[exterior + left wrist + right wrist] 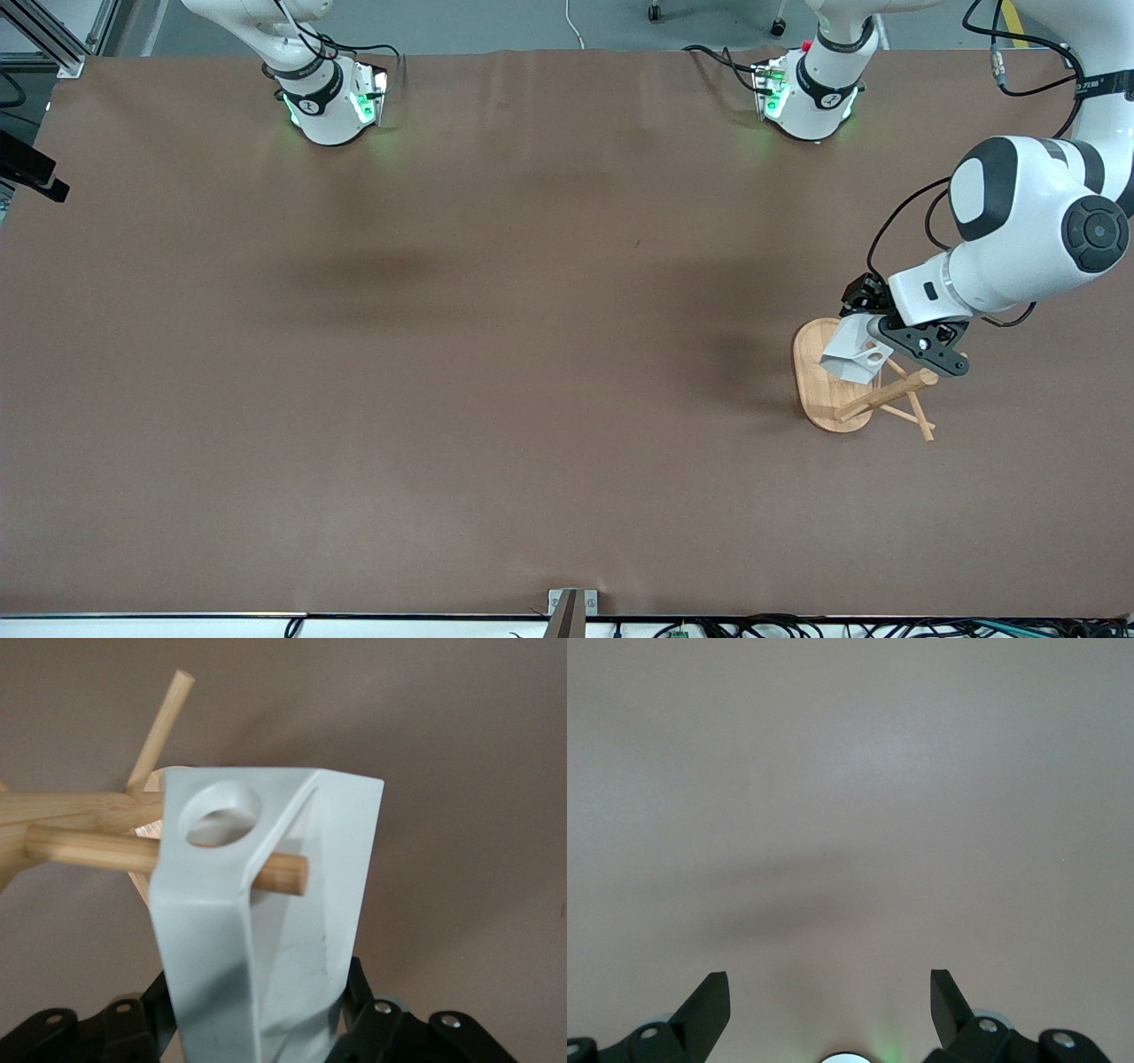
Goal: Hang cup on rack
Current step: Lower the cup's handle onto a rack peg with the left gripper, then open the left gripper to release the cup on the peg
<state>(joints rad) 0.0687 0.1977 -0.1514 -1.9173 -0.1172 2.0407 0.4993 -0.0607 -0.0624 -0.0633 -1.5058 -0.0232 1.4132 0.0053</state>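
Observation:
The white faceted cup [849, 353] is held in my left gripper [877, 330], which is shut on its body over the bamboo rack [819, 394] near the left arm's end of the table. In the left wrist view the cup [292, 930] fills the middle, with the gripper [261, 1032] closed around its lower part. One peg [89, 850] of the rack runs under the handle's face, and its tip shows past the handle's edge. The handle's round hole [219, 813] sits just above that peg with nothing through it. My right gripper [830, 992] is open and empty above bare table, and that arm waits.
Brown table cover [496, 354] spreads across the whole surface. The rack's other pegs [917, 424] stick out toward the front camera. A metal bracket [571, 607] sits at the table's front edge.

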